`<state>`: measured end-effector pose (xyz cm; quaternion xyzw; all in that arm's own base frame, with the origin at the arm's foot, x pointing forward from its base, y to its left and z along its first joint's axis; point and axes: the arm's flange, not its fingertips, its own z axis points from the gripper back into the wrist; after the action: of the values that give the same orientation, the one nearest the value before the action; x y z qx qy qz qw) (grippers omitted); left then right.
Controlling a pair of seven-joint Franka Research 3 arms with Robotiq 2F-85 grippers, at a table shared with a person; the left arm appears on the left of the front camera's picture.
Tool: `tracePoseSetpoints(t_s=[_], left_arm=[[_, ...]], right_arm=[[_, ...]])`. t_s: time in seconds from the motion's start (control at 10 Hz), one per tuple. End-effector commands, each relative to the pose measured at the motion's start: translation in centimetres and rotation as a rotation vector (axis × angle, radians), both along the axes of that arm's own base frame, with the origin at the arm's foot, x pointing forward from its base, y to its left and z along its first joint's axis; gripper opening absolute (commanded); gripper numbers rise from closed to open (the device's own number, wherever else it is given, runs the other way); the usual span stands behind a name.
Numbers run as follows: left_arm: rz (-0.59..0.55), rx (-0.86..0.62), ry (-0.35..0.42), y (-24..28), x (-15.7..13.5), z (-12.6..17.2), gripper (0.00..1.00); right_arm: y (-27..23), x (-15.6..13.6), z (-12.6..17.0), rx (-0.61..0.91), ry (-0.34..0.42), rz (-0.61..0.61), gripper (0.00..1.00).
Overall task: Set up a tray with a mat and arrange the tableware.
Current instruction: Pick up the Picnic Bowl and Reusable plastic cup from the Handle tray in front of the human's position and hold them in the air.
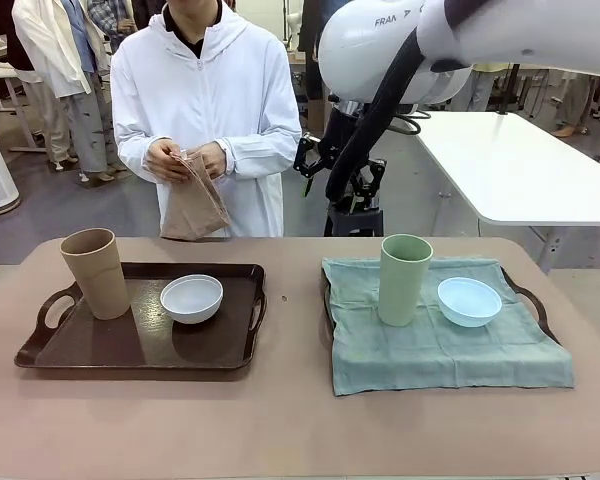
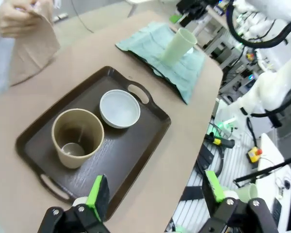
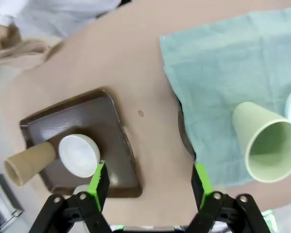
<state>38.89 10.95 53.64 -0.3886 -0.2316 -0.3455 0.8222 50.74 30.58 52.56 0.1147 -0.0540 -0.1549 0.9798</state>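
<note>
While the left claw (image 2: 155, 187) and right claw (image 3: 149, 178) hang wide and empty, the tan tumbler (image 2: 77, 137) stands ahead of the former, the pale green tumbler (image 3: 265, 145) beside the latter.

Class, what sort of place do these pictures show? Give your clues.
Likely a robotics lab: a white robot arm above the table, a person in a white coat, a white workbench behind.

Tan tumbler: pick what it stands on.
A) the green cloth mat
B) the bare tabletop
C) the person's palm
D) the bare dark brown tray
D: the tan tumbler stands upright on the dark brown tray, beside the white bowl, with no cloth under it.
</note>
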Motion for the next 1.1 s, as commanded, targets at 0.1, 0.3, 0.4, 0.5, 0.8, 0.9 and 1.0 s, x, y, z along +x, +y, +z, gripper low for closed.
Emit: tracePoseSetpoints(t_s=[0.1,0.3,0.4,0.5,0.8,0.9,1.0], left_arm=[[0.006,0.018,-0.012,0.3,0.0,0.3,1.00],[0.006,0.018,-0.012,0.3,0.0,0.3,1.00],[0.006,0.018,-0.012,0.3,0.0,0.3,1.00],[0.005,0.003,-0.005,0.1,0.0,0.1,1.00],[-0.222,0.020,-0.176,-0.6,3.6,-1.2,1.00],[-0.254,0.024,-0.201,-0.4,4.2,-2.1,1.00],[-0.281,0.036,-0.207,0.1,4.9,-3.0,1.00]], right_arm=[[0.1,-2.3,1.2,-0.016,-0.021,0.004,0.88],[0.1,-2.3,1.2,-0.016,-0.021,0.004,0.88],[0.1,-2.3,1.2,-0.016,-0.021,0.004,0.88],[0.8,-1.8,2.1,-0.005,-0.024,0.020,0.88],[5.5,0.8,3.3,-0.109,-0.053,0.080,0.88],[7.2,1.1,3.3,-0.130,-0.046,0.074,0.88],[9.0,1.3,3.0,-0.138,-0.035,0.074,0.88]])
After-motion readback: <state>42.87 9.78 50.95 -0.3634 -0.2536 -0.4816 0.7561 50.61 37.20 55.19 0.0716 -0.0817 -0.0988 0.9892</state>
